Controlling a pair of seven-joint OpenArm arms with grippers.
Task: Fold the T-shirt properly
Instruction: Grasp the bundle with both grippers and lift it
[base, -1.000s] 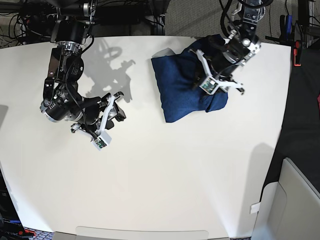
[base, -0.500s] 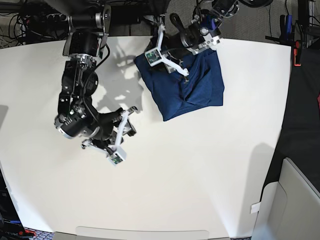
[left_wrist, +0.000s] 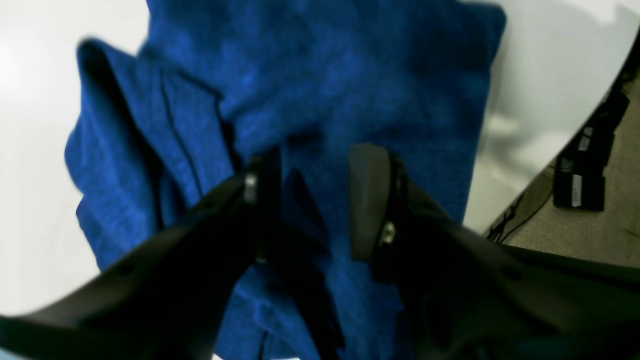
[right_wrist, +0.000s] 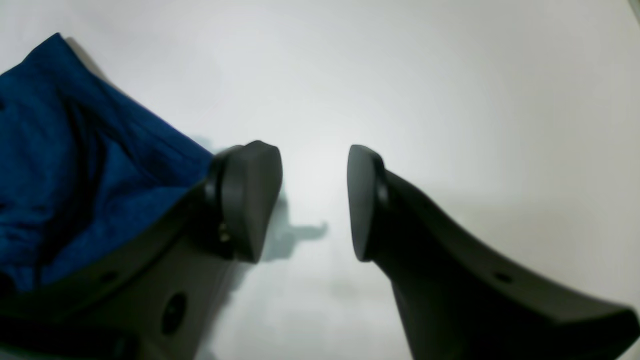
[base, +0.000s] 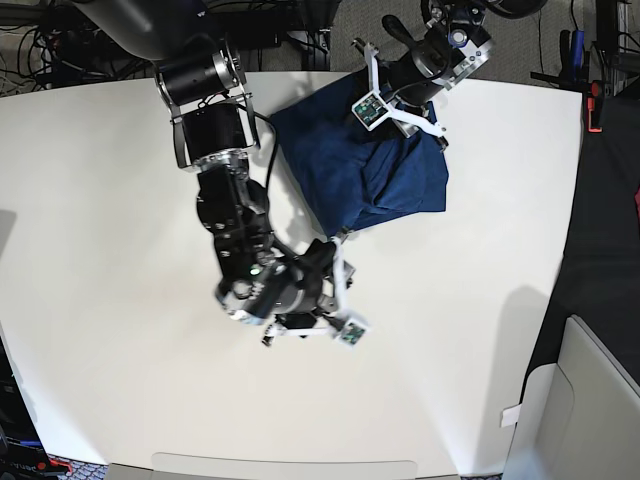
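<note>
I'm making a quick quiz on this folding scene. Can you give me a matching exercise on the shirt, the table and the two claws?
Things:
1. T-shirt
2. table
3. left claw
4. right claw

Descriptions:
A. open over bare white surface, beside the cloth's edge
B. dark blue, bunched near the far edge
C. white
D. open directly above blue fabric

Pairs: 1-B, 2-C, 3-D, 4-A

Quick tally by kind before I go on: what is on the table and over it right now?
Blue T-shirt: 1
Robot hands: 2, the left hand over the shirt, the right hand over bare table
White table: 1
Total: 4
</note>
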